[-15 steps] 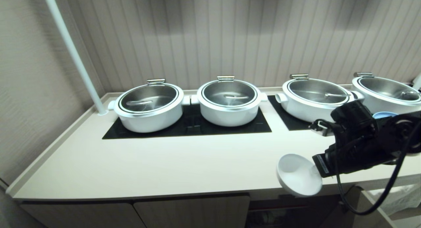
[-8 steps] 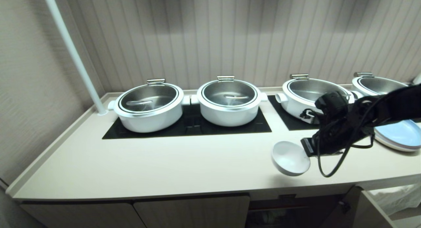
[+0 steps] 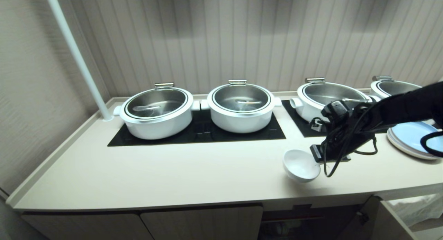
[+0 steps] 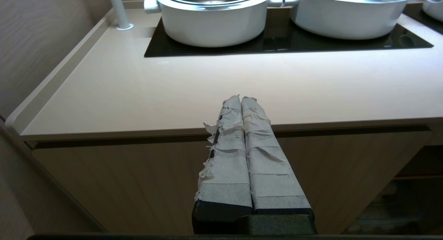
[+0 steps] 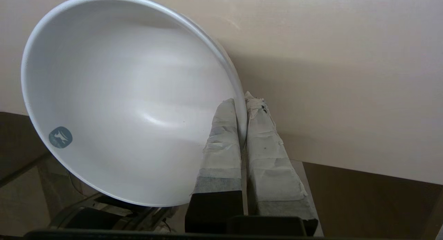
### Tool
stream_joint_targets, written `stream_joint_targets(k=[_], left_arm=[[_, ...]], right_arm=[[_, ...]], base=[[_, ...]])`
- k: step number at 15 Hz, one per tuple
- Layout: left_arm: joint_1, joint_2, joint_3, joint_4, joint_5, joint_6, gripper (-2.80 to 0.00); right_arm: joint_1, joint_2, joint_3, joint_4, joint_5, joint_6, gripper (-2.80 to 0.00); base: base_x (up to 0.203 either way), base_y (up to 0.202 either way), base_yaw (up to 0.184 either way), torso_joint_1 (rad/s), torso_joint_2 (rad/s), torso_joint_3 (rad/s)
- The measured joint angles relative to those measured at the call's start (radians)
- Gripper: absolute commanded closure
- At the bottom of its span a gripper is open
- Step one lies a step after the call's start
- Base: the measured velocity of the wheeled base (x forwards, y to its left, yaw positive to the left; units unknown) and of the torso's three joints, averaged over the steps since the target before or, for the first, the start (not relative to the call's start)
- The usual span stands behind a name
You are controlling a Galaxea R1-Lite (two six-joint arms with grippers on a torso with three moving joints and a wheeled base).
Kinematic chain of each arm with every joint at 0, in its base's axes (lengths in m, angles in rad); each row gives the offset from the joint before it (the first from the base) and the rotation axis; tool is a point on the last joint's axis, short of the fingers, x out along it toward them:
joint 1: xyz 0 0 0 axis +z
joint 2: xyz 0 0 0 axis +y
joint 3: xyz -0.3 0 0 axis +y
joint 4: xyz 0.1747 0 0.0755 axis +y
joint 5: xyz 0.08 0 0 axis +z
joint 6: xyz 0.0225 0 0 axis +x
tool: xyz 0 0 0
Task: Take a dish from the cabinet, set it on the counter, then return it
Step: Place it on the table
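**Bowl held over counter, right side**

The small glossy white round bowl (image 3: pixel 300 165) is pinched by its rim between the taped fingers of the right gripper (image 5: pixel 242 101), over the smooth cream-beige counter (image 3: pixel 173 171) near its front edge. Contact with the surface cannot be told. The left gripper (image 4: pixel 241 99) is parked before the cabinet, fingers pressed together, empty.

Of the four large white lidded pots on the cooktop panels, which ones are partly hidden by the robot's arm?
The two rightmost white lidded pots: the black right arm crosses their fronts. The other two show whole.
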Motion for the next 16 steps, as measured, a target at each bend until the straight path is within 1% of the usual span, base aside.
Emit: stream_joint_targets(k=[2,14,16], left_arm=[[0.000,0.000,0.000,0.000,0.000,0.000,0.00],[0.000,0.000,0.000,0.000,0.000,0.000,0.00],[0.000,0.000,0.000,0.000,0.000,0.000,0.00]], right_arm=[[-0.001,0.020,-0.002,-0.001,-0.015,0.000,0.00],[-0.021,0.080,-0.065,0.006,-0.015,0.005,0.00],[-0.022,0.088,-0.078,0.005,-0.015,0.017,0.00]], base=[[0.000,0.000,0.000,0.000,0.00,0.000],[0.000,0.000,0.000,0.000,0.00,0.000],[0.000,0.000,0.000,0.000,0.00,0.000]])
